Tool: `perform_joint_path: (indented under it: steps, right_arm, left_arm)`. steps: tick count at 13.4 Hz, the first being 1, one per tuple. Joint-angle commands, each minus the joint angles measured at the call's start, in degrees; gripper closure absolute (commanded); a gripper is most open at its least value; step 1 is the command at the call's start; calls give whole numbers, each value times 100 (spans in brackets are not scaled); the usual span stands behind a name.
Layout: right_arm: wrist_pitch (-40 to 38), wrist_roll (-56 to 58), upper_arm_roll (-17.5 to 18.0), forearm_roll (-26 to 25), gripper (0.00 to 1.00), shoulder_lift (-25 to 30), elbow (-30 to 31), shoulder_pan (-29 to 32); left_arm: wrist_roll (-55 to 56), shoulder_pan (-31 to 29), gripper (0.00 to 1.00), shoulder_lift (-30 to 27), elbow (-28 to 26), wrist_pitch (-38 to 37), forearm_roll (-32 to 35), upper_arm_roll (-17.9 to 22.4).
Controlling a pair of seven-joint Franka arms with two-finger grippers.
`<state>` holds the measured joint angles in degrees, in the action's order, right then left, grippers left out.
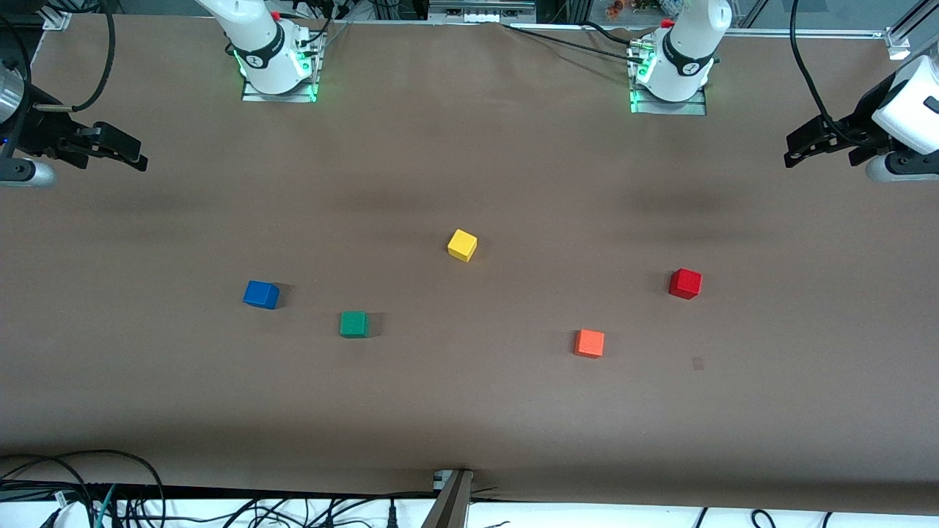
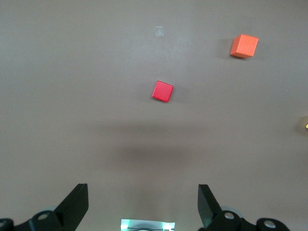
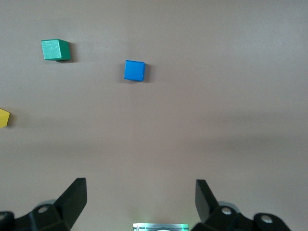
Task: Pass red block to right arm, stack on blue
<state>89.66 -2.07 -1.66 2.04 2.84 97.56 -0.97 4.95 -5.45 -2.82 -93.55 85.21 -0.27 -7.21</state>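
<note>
No readable writing or brand anywhere; the only mark is a small round emblem on each arm's base, too small to make out.

Biggest thing is the brown table (image 1: 469,411), with both arms parked up at its ends. The left arm (image 1: 906,110) hangs over its end of the table, and the left gripper (image 1: 796,150) has its jaws spread wide with nothing between them. The right arm (image 1: 11,95) does the same at its end, with the right gripper (image 1: 136,158) also released and empty.

Five cubes sit flat on the table, all well apart from each other. The red block (image 1: 685,283) is toward the left arm's end, resting on the table and well clear of the left gripper's jaws; in the left wrist view it (image 2: 162,91) sits out ahead of the open fingers (image 2: 77,204), roughly centred between them. The orange cube (image 1: 590,343) is nearer the front camera than the red one. The blue cube (image 1: 261,294) is toward the right arm's end, likewise well ahead of the right gripper's spread fingers (image 3: 74,199). The green cube (image 1: 353,324) lies near it, a bit closer to the camera. The yellow cube (image 1: 462,245) is around the middle.
</note>
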Motion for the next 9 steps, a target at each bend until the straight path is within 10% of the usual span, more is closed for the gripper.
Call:
perform_joint_path:
  steps: [1,9]
  right_arm:
    - [-89,14,-19,-20,0,6,-70,-8]
    - [-107,31,-27,-20,0,6,-70,-8]
  left_arm:
    - [-29,0,0,9,48,22,-17,-9]
    - [-3,35,0,449,619,-57,-17,-9]
